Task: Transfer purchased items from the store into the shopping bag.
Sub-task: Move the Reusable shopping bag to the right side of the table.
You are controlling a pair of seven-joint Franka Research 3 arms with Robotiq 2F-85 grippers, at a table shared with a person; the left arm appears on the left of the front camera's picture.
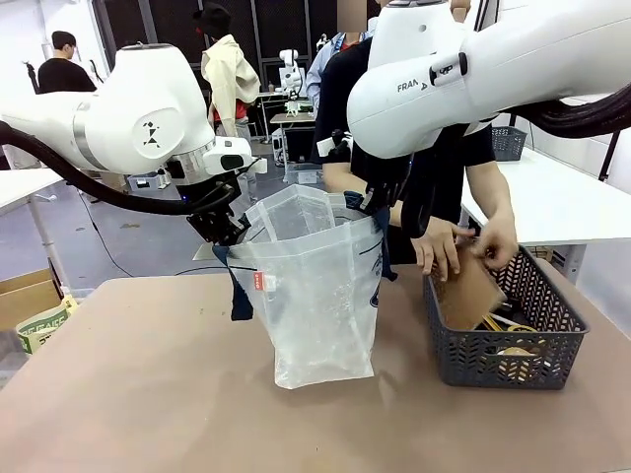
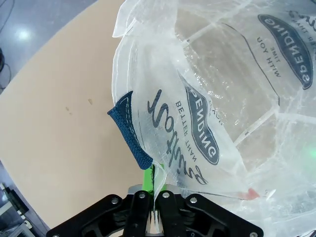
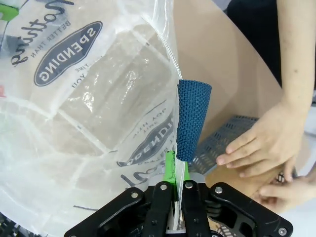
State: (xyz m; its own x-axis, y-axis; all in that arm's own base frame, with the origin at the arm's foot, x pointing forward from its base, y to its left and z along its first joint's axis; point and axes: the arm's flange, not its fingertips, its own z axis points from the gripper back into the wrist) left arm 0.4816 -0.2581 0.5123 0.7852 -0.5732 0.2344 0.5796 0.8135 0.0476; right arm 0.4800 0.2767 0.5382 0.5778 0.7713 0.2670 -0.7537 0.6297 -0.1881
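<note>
I have two grippers pinched on the one shopping bag [image 1: 315,286], left gripper [image 1: 221,235] at nine o'clock, right gripper [image 1: 375,203] at three, with two hands [image 1: 440,246] at one basket [image 1: 498,363].

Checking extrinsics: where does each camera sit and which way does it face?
Front: fixed between the arms, facing across the table at the person; both arms show, left gripper and right gripper pinching the bag open; hands at the basket.
Left wrist: on the left arm, looking along the shut left gripper at the bag, table behind.
Right wrist: on the right arm, looking along the shut right gripper at the bag; hands and basket beyond.
Shared: both wrist views catch the bag's logo.
</note>
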